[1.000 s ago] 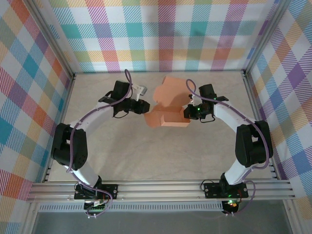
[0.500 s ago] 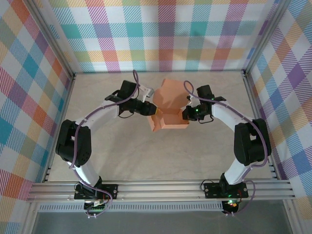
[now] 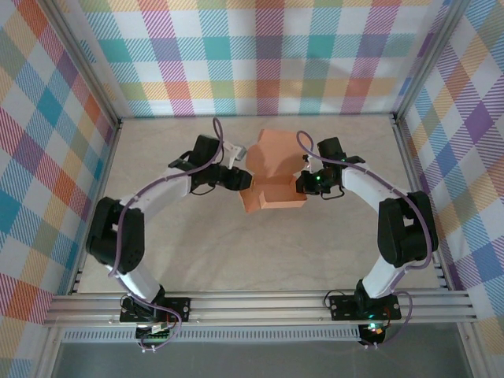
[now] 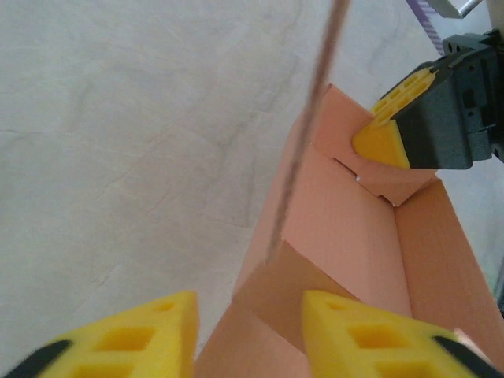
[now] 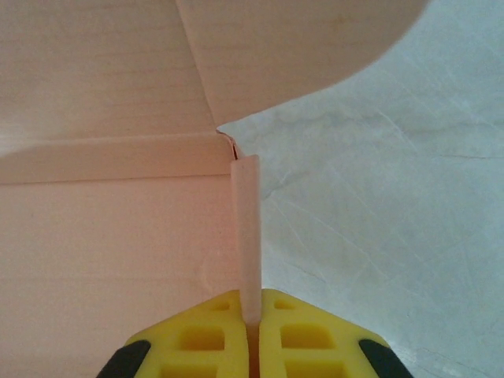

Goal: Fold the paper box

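Toward the left of the bench [image 3: 197,244], item one: the left arm [image 3: 150,197], white and black, arched up from its base on the near rail [image 3: 260,303] and reached right toward the middle. Its left gripper [image 3: 242,179] [image 4: 248,315] lay at the left end of the paper box, jaws spread. In the left wrist view the yellow pads [image 4: 150,335] stood apart, with the box's short end flap and a corner of the left wall between them. Whether either pad touched the card could not be told from that angle.

Item two, centre: the paper box [image 3: 272,193] [image 4: 346,236] [image 5: 118,236], salmon-orange thin card, partly formed. A shallow tray with raised side walls sat on the bench, and a large rounded flap stood up from its far side, tilted toward the back wall [image 3: 268,47].

Item three, right of centre: the right gripper [image 3: 302,183] [image 5: 252,315] at the box's right end, jaws pressed together on a thin upright wall of the card. The right wrist view showed the wall's edge pinched between the two yellow pads [image 5: 205,339]. One of these pads [image 4: 386,130] also appeared in the left wrist view, at the box's far corner.

Item four, right: the right arm [image 3: 394,213], bent inward from its base. The bench surface [image 5: 394,197] [image 4: 118,118] was pale and marbled.
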Motion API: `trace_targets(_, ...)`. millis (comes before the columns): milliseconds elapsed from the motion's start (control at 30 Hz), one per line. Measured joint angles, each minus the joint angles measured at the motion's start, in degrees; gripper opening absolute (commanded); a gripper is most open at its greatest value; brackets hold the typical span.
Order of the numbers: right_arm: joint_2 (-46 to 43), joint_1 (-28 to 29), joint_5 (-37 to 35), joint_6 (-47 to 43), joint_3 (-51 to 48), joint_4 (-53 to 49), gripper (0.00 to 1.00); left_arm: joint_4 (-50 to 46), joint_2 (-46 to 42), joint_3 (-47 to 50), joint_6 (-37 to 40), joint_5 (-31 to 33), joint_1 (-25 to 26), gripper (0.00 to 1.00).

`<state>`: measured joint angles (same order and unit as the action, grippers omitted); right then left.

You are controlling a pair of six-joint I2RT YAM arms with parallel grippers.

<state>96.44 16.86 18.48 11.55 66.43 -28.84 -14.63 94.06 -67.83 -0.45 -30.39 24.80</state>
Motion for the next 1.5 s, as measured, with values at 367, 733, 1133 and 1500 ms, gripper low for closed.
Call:
trace_targets(367,-5.33,-1.09,-3.52,3.06,-2.49,4.59,0.00,14.91,-20.44,19.19,-17.51,11.63,-9.44,0.93)
trace_targets(733,-7.69,-1.53,-1.49,7.32,-5.38,11.28,0.00,21.49,-13.29,23.02,-31.26,7.69,-9.16,0.90)
trace_targets(1133,-7.69,-1.62,-1.55,7.54,-5.77,12.94,0.00,27.63,-8.22,17.55,-36.41,0.15,-2.27,0.63)
trace_targets(1500,-6.58,-1.84,-1.99,7.52,-5.77,12.41,0.00,28.28,-6.14,14.67,-37.24,-2.16,1.84,0.51)
